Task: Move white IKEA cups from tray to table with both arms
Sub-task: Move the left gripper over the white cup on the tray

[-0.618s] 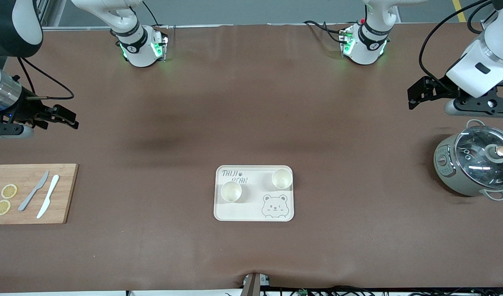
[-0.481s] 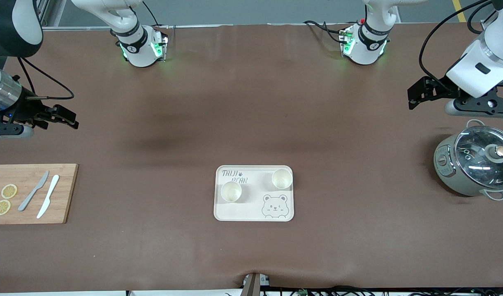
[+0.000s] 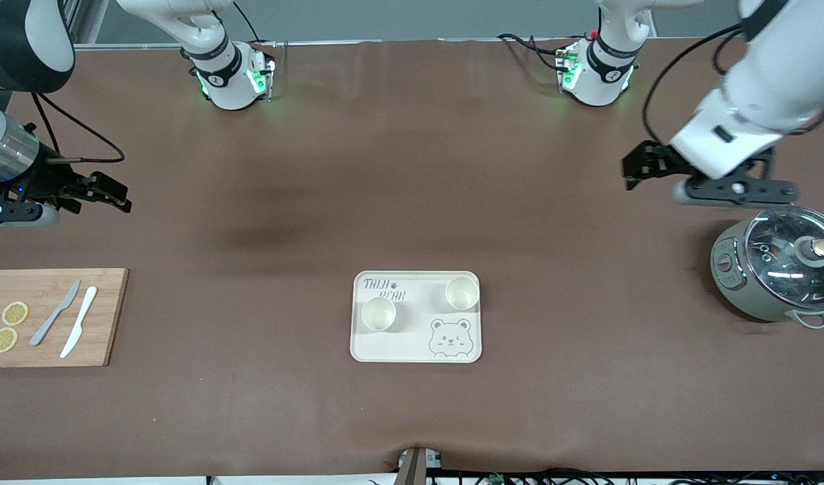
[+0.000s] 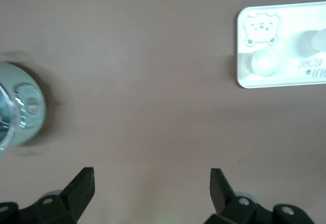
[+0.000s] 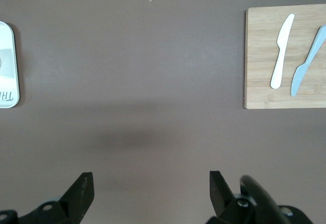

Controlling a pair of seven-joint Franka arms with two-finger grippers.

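Note:
Two white IKEA cups stand upright on a cream bear-printed tray [image 3: 412, 342] in the middle of the table, one [image 3: 378, 314] toward the right arm's end and one [image 3: 461, 292] toward the left arm's end. The left wrist view shows both cups [image 4: 265, 62] [image 4: 318, 39] on the tray [image 4: 290, 79]. My left gripper [image 3: 637, 165] [image 4: 152, 175] hangs open and empty over bare table beside the pot. My right gripper [image 3: 123, 194] [image 5: 152, 178] hangs open and empty over bare table at the right arm's end; its wrist view shows the tray's edge [image 5: 9, 81] and the cutting board.
A grey pot with a glass lid [image 3: 779, 271] [image 4: 20, 104] stands at the left arm's end. A wooden cutting board [image 3: 48, 350] [image 5: 260, 56] at the right arm's end carries two knives [image 3: 56, 312] [image 3: 79, 320] and lemon slices [image 3: 14, 313].
The left arm has shifted its gripper a little toward the middle, still beside the pot. The right gripper has barely shifted. Cups and tray stay put.

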